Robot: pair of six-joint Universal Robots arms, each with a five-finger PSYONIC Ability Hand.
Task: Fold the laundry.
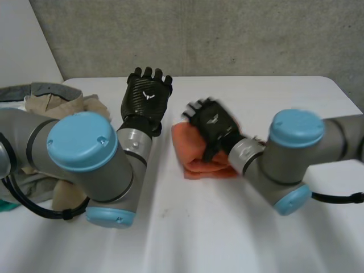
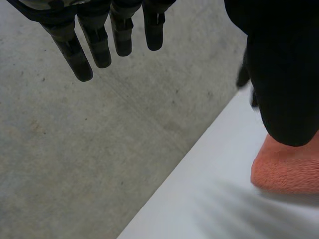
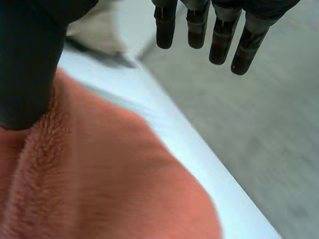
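Note:
An orange towel [image 1: 196, 154], folded into a thick small bundle, lies on the white table [image 1: 239, 227] at the middle. My right hand [image 1: 213, 122] is over its far part, fingers [image 3: 214, 35] straight and spread past the towel [image 3: 99, 174], thumb [image 3: 25, 64] beside the fluffy edge; nothing is pinched. Whether the palm touches the cloth I cannot tell. My left hand [image 1: 147, 94] stands to the left of the towel, raised, with straight fingers [image 2: 94, 45] and nothing in it. Beside its thumb [image 2: 281, 74] a corner of the towel [image 2: 286, 167] shows.
A heap of beige and grey laundry [image 1: 57, 105] lies at the table's left, partly behind my left arm [image 1: 85, 156]. A concrete wall [image 1: 227, 34] rises behind the table's far edge. My right arm [image 1: 290, 153] crosses the table at the right.

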